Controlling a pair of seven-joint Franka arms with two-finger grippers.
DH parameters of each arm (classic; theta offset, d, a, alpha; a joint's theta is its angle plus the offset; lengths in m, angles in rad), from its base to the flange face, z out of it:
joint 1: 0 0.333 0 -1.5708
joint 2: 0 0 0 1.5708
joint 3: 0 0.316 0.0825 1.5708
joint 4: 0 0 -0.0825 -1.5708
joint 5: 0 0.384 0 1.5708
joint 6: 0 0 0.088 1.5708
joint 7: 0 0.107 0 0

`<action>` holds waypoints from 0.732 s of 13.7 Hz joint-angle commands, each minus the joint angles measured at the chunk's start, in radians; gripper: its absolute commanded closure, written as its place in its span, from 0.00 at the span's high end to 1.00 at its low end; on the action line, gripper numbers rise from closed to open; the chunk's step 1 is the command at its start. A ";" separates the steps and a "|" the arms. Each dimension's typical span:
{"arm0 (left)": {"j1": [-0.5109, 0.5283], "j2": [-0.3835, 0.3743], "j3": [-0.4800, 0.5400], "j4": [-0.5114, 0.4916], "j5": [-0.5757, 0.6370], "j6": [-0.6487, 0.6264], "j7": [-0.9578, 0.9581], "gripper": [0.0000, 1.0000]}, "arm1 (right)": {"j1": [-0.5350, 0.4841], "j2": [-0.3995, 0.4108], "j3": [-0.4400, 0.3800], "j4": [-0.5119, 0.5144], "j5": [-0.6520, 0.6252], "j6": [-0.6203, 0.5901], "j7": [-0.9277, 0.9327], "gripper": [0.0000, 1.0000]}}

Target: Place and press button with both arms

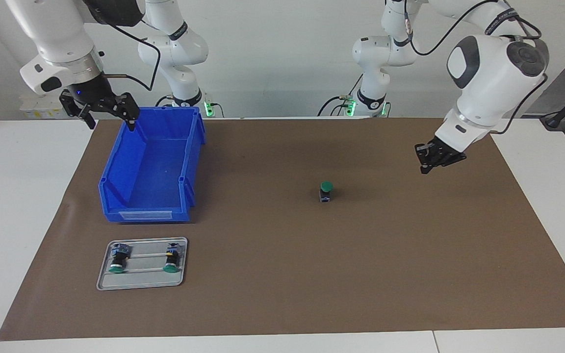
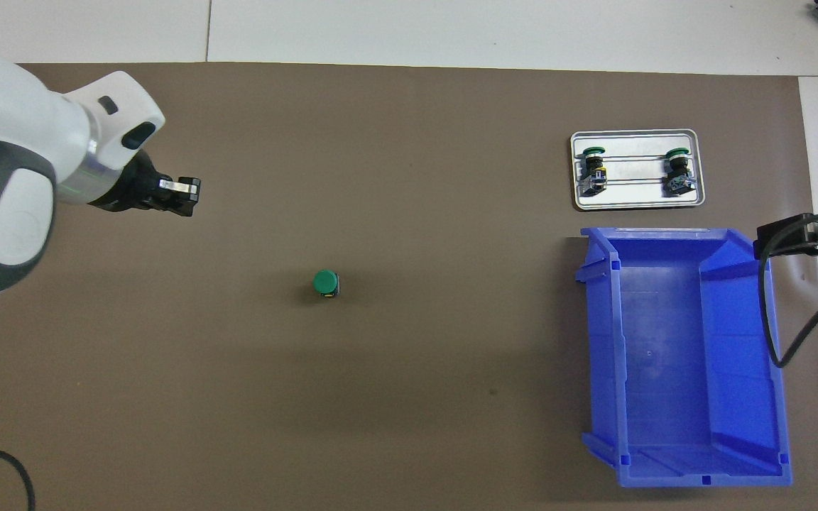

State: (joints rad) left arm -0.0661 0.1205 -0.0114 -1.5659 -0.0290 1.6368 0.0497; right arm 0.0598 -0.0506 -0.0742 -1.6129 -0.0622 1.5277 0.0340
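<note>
A green-capped button (image 1: 326, 190) (image 2: 325, 283) stands upright by itself on the brown mat, cap up, with nothing touching it. My left gripper (image 1: 424, 168) (image 2: 189, 197) hangs shut and empty in the air over bare mat, well off toward the left arm's end of the table. My right gripper (image 1: 110, 120) (image 2: 806, 238) waits open and empty above the outer corner of the blue bin (image 1: 145, 214) (image 2: 597, 341).
The blue bin is empty. Farther from the robots than the bin lies a small metal tray (image 1: 142, 283) (image 2: 636, 201) holding two more green-capped buttons (image 1: 115, 260) (image 1: 170, 260) on their sides. White tabletop borders the mat (image 1: 410, 269).
</note>
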 commanded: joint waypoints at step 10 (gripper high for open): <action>0.000 -0.058 -0.015 0.052 0.055 -0.078 -0.005 1.00 | -0.005 0.031 0.007 0.050 0.035 0.009 -0.008 1.00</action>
State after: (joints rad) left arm -0.0618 0.0912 -0.0253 -1.4782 0.0039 1.5488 0.0515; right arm 0.0620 -0.0358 -0.0737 -1.5822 -0.0442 1.5348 0.0340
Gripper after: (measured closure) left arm 0.009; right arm 0.000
